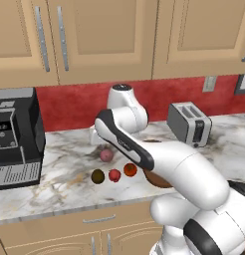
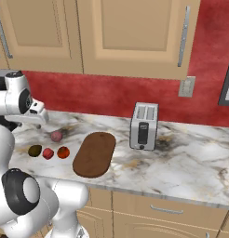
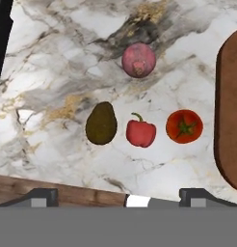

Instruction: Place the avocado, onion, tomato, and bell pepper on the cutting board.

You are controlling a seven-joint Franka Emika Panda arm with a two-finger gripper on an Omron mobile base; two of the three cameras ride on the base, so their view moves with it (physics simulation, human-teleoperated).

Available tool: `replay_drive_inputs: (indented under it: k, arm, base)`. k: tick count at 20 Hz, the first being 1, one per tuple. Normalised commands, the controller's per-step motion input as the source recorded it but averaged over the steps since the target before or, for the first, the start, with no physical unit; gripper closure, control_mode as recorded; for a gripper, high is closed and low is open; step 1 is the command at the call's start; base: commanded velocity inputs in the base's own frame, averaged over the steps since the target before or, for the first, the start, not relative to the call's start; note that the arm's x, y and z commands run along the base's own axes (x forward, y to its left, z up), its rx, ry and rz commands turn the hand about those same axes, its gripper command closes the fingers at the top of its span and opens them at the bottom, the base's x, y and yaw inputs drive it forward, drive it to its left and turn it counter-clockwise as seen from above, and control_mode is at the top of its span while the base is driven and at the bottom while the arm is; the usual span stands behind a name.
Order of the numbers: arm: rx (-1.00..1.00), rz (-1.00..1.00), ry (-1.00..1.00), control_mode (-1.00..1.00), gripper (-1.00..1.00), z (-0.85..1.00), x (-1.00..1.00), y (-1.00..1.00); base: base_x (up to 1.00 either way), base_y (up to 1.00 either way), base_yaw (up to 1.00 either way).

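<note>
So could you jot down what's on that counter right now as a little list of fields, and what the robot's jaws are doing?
cutting board: bare, nothing on it yet
avocado: on the marble counter, end of a row of three
bell pepper: middle of that row
tomato: end of the row nearest the board
onion: alone, set back toward the wall
gripper: above the produce, jaws wide open, holding nothing
toaster: beyond the board
coffee machine: far side from the toaster

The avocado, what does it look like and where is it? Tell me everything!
The avocado is a small, dark olive-brown fruit, pear-shaped in the hand view, with a dull skin. It lies on the marble counter, whole and uncut. It is the end of a row: the bell pepper sits beside it, apart. Nothing touches it but the counter.
</note>
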Motion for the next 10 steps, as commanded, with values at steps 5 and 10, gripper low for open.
replay_drive_inputs:
  k: [5,10]
  arm:
    - [0.0,0.0,0.0,-1.0,-1.0,-0.12,0.12,0.0]
    - [0.0,0.0,0.0,-1.0,-1.0,-0.2,0.21,-0.07]
  base:
    - [0.0,0.0,0.0]
    - [0.0,0.0,0.0]
